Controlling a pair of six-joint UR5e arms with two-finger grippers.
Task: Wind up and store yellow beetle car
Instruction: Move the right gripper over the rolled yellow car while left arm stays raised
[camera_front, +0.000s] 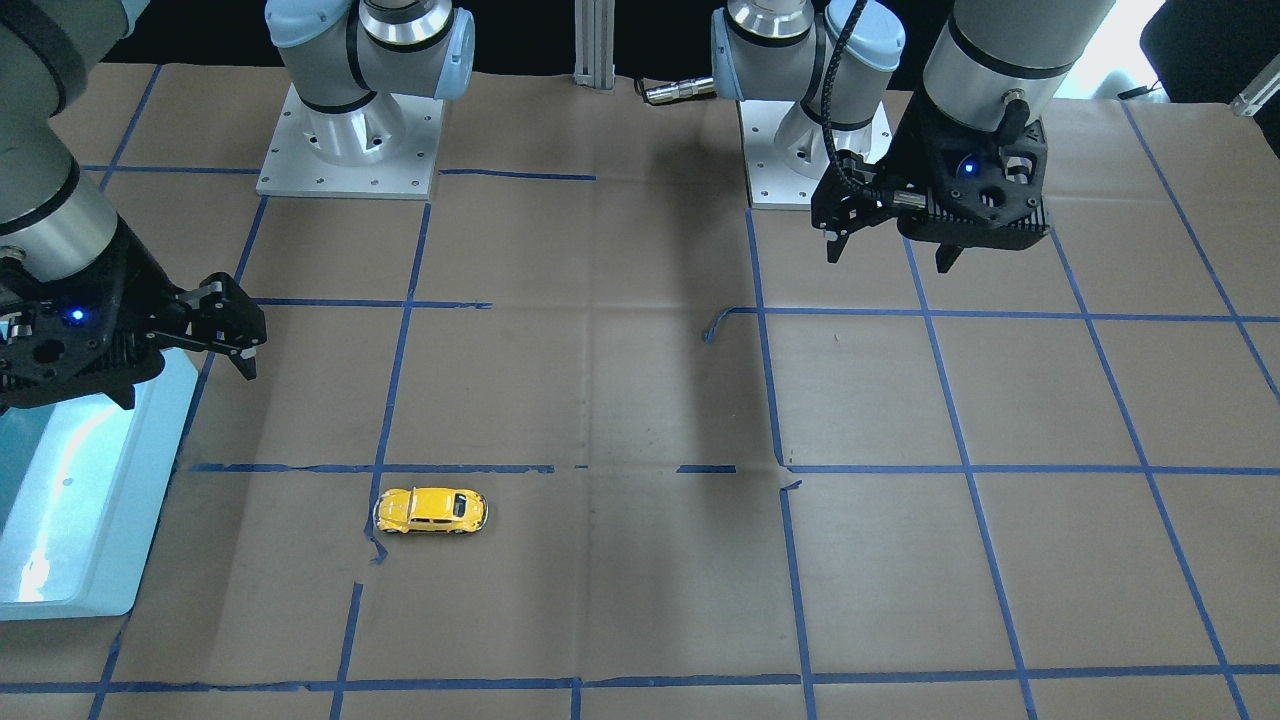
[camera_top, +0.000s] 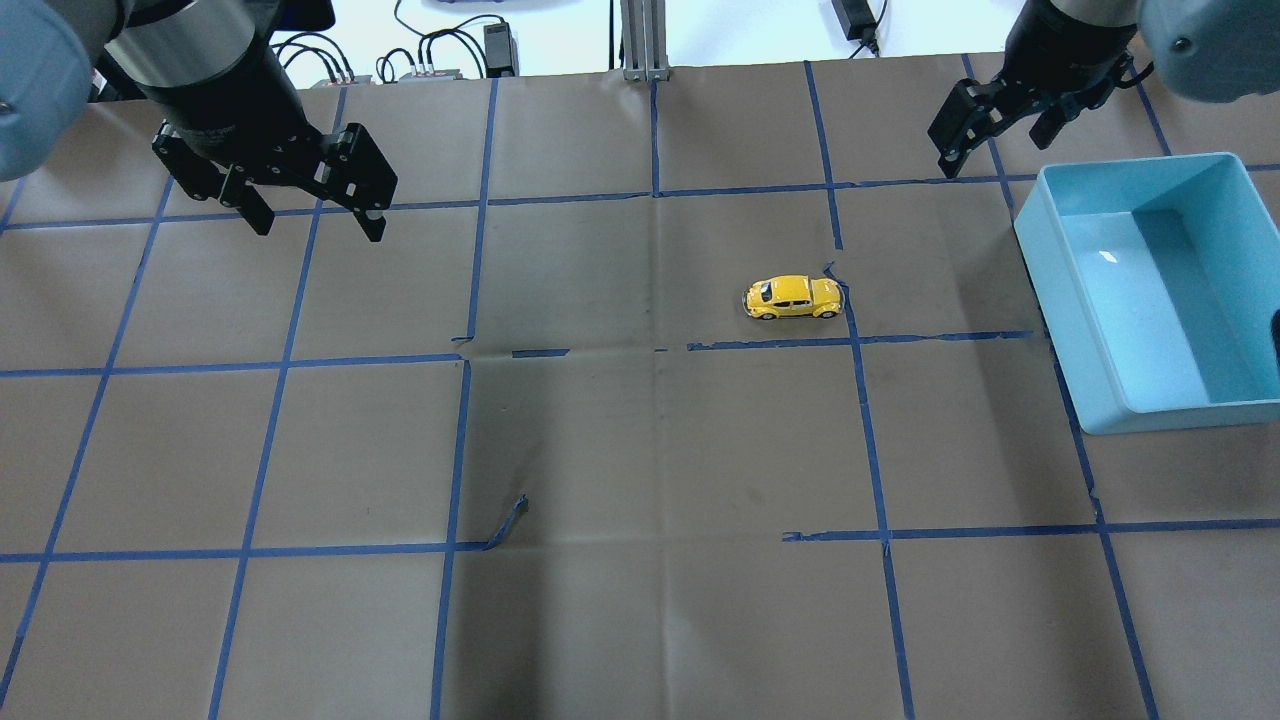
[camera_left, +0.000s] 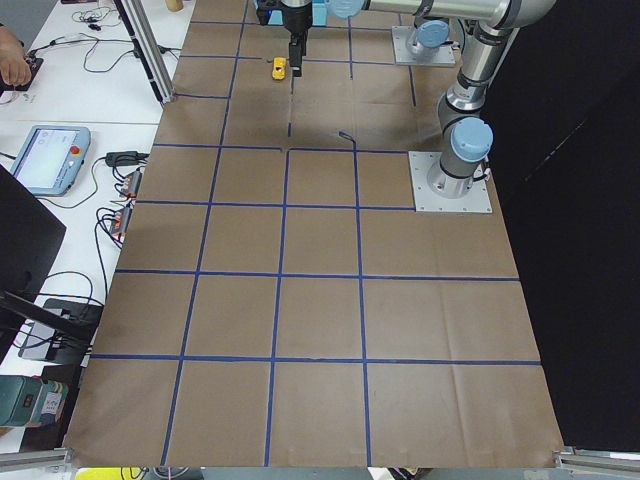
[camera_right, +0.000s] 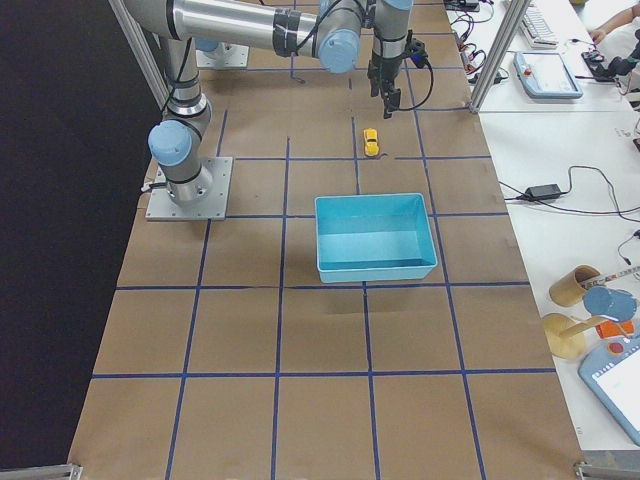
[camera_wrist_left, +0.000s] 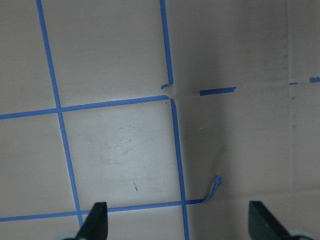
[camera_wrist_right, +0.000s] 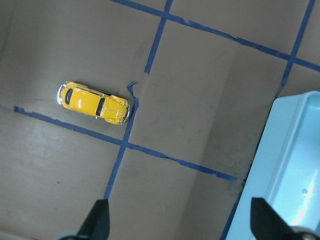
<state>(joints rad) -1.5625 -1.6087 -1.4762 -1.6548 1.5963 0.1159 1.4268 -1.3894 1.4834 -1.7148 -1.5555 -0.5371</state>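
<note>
Nothing of the task looks done yet: the yellow beetle car (camera_top: 795, 297) stands on its wheels on the worktop, untouched, well apart from the right tool (camera_wrist_right: 182, 222) and farther from the left tool (camera_top: 318, 228). Both tools hang wide open and hold nothing. The light blue bin (camera_top: 1180, 415) beside the right tool is empty, so I judge grasping, winding and storing all remain.

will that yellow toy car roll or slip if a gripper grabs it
The car sits on its wheels on the flat table, so a nudge along its length would probably roll it. Its body looks glossy and rounded, so a grip may slip unless it closes squarely on its sides. It looks rigid, unlikely to bend.
</note>
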